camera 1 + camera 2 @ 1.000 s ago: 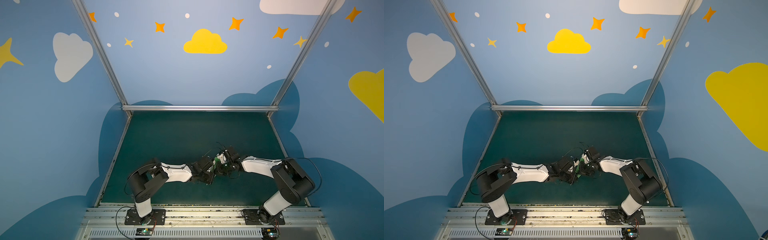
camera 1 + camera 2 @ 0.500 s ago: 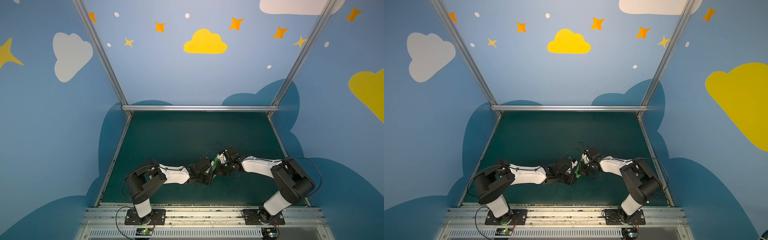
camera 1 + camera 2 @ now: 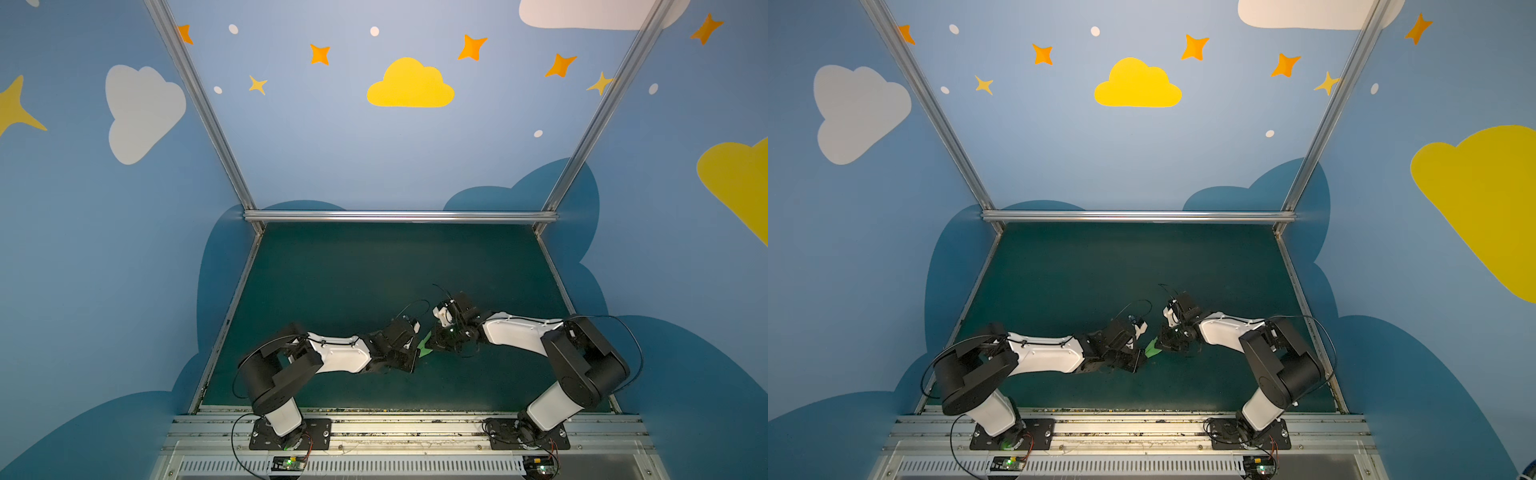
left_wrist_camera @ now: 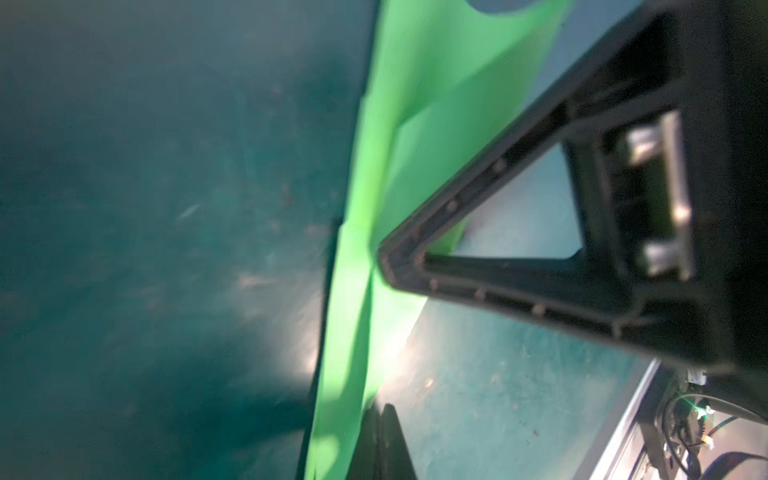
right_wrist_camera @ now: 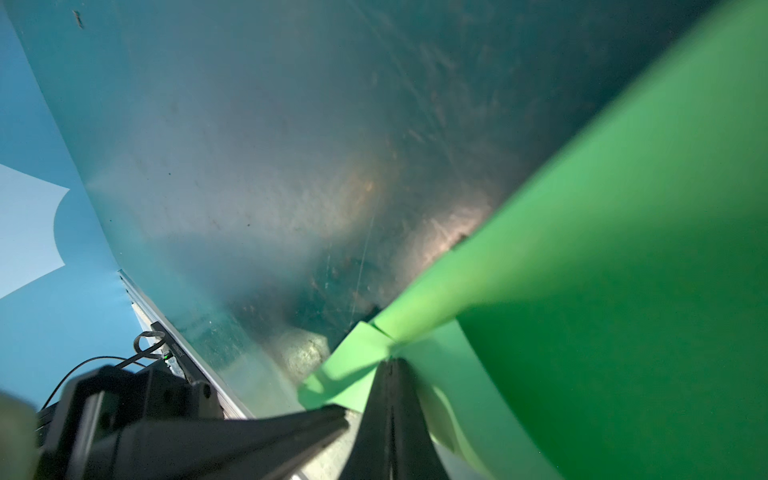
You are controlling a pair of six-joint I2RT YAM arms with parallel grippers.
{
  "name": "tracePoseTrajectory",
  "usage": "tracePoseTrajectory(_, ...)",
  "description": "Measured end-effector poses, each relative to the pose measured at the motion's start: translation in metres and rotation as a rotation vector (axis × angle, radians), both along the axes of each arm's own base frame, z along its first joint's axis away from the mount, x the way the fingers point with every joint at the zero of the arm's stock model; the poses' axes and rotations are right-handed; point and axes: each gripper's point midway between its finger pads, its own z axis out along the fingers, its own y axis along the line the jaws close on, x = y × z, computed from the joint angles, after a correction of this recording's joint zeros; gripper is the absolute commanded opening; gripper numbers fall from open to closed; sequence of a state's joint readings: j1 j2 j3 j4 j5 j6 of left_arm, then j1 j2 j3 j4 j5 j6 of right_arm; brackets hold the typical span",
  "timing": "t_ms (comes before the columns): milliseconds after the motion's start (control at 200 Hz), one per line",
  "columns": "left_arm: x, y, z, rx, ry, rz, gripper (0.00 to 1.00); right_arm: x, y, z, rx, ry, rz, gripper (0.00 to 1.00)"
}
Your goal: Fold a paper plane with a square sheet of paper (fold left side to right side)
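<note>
The paper plane [image 3: 424, 348], a small piece of bright green paper with creased, overlapping layers, sat between the two grippers, near the middle of the desk [image 3: 374, 270] and towards its front edge. In both top views only a short pointed part of it [image 3: 1153, 348] showed between the black gripper bodies.

The right gripper [image 3: 434, 345] was closed, and in the right wrist view its tips [image 5: 392, 365] pinched the paper plane [image 5: 623, 291] where several folds met. The left gripper [image 3: 417, 357] was closed too. In the left wrist view its tips [image 4: 380, 409] lay against the long edge of the paper plane [image 4: 415, 104], but it was not clear whether any paper sat between them. In that view, the right gripper [image 4: 386, 259] met the green surface further along. A dark shadow ran beside the paper on the desk.
</note>
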State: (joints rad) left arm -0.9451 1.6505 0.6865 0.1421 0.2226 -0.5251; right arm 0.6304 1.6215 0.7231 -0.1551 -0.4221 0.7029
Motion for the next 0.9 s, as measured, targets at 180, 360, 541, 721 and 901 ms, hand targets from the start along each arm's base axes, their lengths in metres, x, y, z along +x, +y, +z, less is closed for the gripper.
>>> tracePoseTrajectory(180,0.003,0.033,0.0,0.005,0.016,0.093,0.04,0.0,0.001,0.0,0.001,-0.001,0.001,0.0)
tracePoseTrajectory(360,0.0,0.039,0.007,0.001,0.026,0.122,0.04,0.0,0.001,0.0,0.002,0.004,-0.009,0.0)
tracePoseTrajectory(541,-0.004,0.006,0.034,-0.061,-0.006,0.068,0.04,0.0,0.001,0.0,0.003,0.008,-0.015,0.0)
tracePoseTrajectory(721,0.0,-0.019,0.042,-0.084,-0.025,0.04,0.04,0.0,0.001,0.0,0.003,0.009,-0.017,0.0)
tracePoseTrajectory(901,0.005,-0.015,0.024,-0.027,-0.032,0.053,0.04,0.0,0.001,0.0,0.004,0.009,-0.017,0.0)
